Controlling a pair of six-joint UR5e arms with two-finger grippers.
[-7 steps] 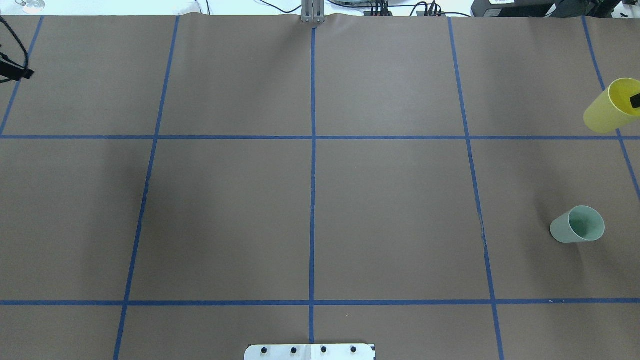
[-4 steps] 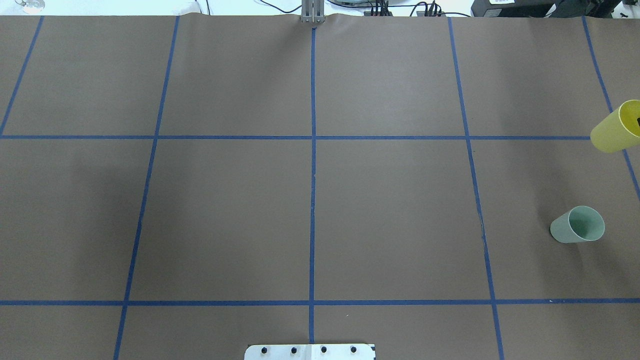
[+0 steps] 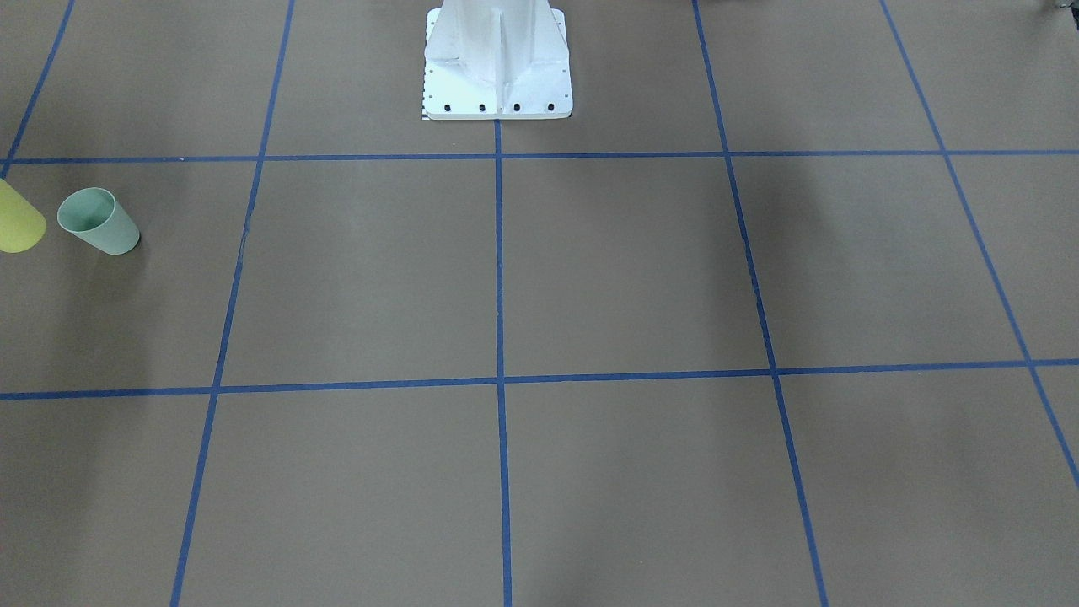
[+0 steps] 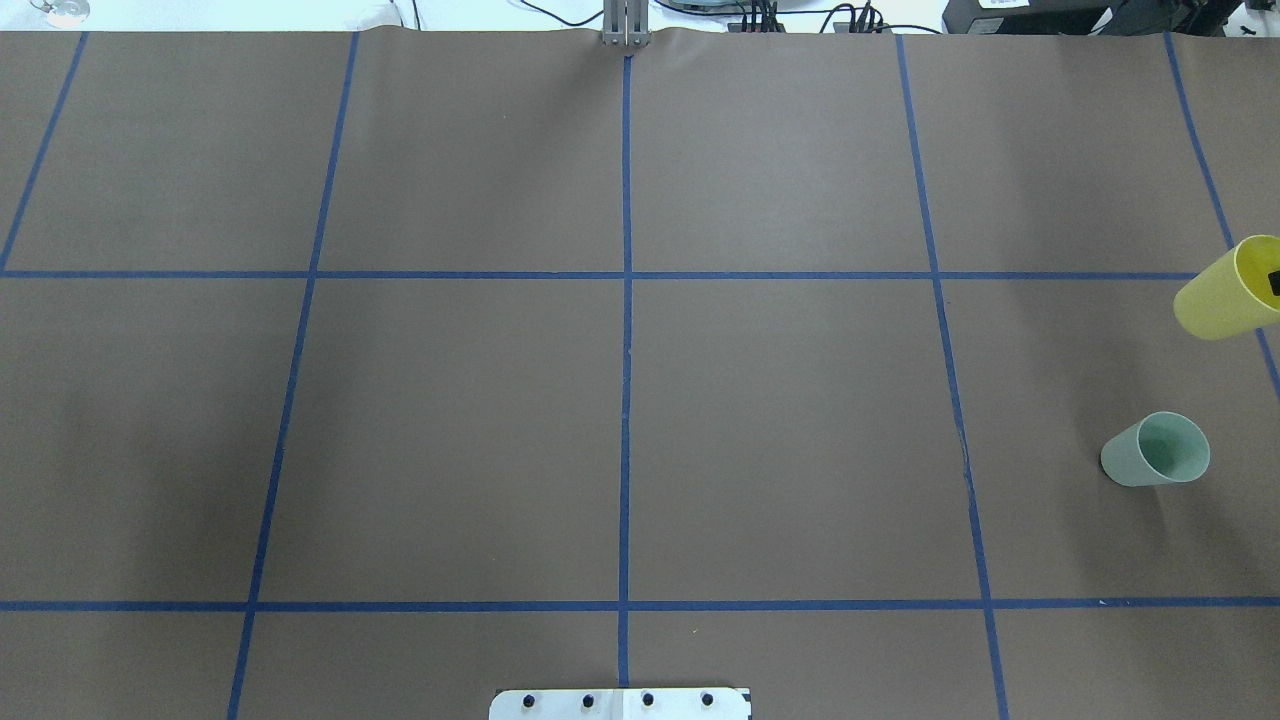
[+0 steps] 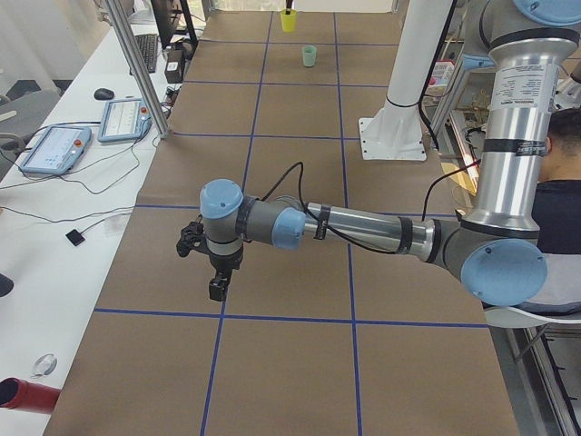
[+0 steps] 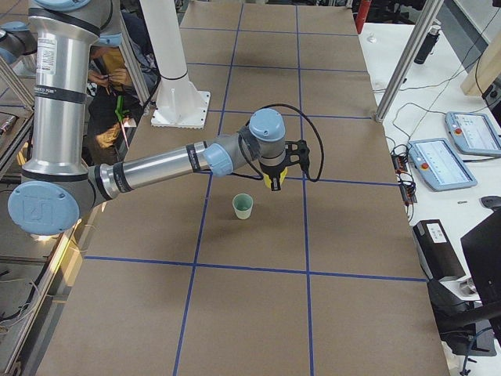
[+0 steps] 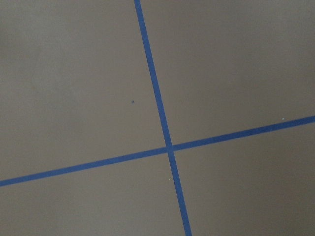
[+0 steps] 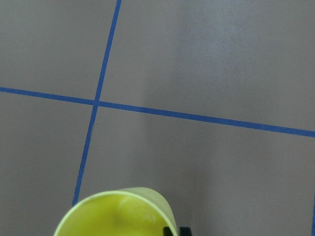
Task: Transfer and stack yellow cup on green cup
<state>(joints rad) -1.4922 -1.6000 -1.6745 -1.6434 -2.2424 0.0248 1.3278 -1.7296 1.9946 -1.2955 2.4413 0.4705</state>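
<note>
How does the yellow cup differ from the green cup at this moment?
The yellow cup is bright yellow; the green cup is pale green. The yellow cup is held by the right gripper, apparently off the table; the green cup stands free on the table. Both are upright and handle-free.

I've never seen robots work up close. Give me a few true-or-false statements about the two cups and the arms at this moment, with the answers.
1. The yellow cup is already stacked in the green cup. False: the two cups are apart, and the yellow one is up in the air.
2. The green cup stands mouth up on the table. True.
3. The right gripper holds the yellow cup, with one finger inside its rim. True.
4. The left gripper hangs right beside the green cup. False: it is at the opposite end of the table, far from both cups.
</note>
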